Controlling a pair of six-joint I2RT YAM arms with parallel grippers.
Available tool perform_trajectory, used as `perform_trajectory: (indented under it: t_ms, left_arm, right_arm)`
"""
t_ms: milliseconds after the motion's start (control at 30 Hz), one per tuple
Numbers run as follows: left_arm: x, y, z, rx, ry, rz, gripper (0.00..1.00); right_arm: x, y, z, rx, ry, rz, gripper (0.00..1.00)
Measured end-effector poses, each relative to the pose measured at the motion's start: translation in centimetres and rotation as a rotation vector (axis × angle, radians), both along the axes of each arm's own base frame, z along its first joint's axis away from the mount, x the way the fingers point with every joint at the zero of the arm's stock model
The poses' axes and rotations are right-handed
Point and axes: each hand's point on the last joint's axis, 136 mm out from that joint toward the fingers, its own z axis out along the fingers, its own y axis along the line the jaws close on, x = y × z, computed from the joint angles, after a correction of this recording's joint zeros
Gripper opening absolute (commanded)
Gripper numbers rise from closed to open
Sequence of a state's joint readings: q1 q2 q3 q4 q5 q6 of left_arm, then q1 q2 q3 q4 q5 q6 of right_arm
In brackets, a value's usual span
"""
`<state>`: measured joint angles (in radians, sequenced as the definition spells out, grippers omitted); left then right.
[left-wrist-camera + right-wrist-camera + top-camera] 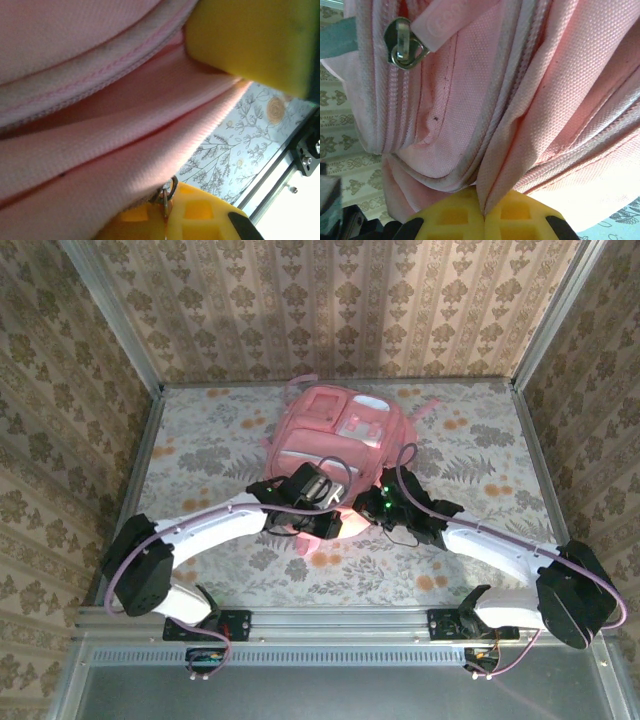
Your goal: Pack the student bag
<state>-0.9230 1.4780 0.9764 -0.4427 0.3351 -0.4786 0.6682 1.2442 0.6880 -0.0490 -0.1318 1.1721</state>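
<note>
The student bag [335,430], pink with pale panels, lies on the middle of the table toward the back. Both grippers meet at its near edge. My left gripper [318,508] [167,212] is shut, its yellow fingers pinching a small metal zipper pull [168,192] under a pink fold of the student bag [100,150]. My right gripper [377,508] [484,214] is shut on a pinched fold of the student bag's pink fabric [520,165]. A silver zipper slider [402,45] sits higher up, on a zip track left of that fold. The bag's inside is hidden.
A floral tablecloth [210,455] covers the table, with free room left and right of the bag. Wallpapered walls [60,390] close in three sides. A metal rail [330,625] runs along the near edge. Another yellow finger [250,40] fills the left wrist view's top right.
</note>
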Motion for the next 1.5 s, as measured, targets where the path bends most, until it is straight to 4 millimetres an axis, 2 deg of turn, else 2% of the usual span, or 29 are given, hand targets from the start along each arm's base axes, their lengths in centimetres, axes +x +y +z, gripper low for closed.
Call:
perform_trajectory:
  t_ms: [200,567,600,733,867,967,1100,1267,1367,1500]
  left_arm:
    - [-0.6,-0.1,-1.1,0.029,0.023,-0.016,0.13]
    - [-0.6,-0.2,-1.0,0.03,0.023,-0.02,0.19]
    - [-0.7,-0.2,-1.0,0.032,0.023,-0.022,0.18]
    - [-0.7,-0.1,-1.0,0.038,0.017,-0.023,0.0]
    - [-0.5,0.0,-1.1,0.046,0.005,-0.023,0.0]
    - [-0.2,0.1,-1.2,0.052,-0.011,-0.015,0.21]
    - [-0.1,0.6,-0.4,0.024,-0.052,0.009,0.33]
    - [0.2,1.8,2.7,-0.052,-0.155,0.069,0.43]
    - [0.0,2.3,4.4,-0.113,-0.212,0.112,0.44]
    - [-0.1,2.6,4.9,-0.13,-0.222,0.149,0.44]
  right_arm:
    - [-0.2,-0.1,-0.6,-0.014,0.02,0.001,0.0]
    - [-0.2,-0.2,-0.7,-0.015,0.023,0.0,0.0]
    - [-0.1,-0.1,-0.8,-0.016,0.024,0.0,0.0]
    - [-0.1,-0.1,-1.1,-0.02,0.033,0.0,0.0]
    - [-0.1,-0.1,-1.2,-0.021,0.036,0.001,0.0]
    - [-0.1,-0.1,-1.2,-0.022,0.036,0.001,0.0]
    - [-0.1,-0.1,-1.2,-0.02,0.035,0.001,0.0]
    - [-0.1,-0.1,-1.0,-0.001,0.046,-0.017,0.0]
    - [-0.1,0.0,-0.9,0.021,0.064,-0.041,0.0]
    - [0.0,0.2,-0.7,0.052,0.087,-0.075,0.0]
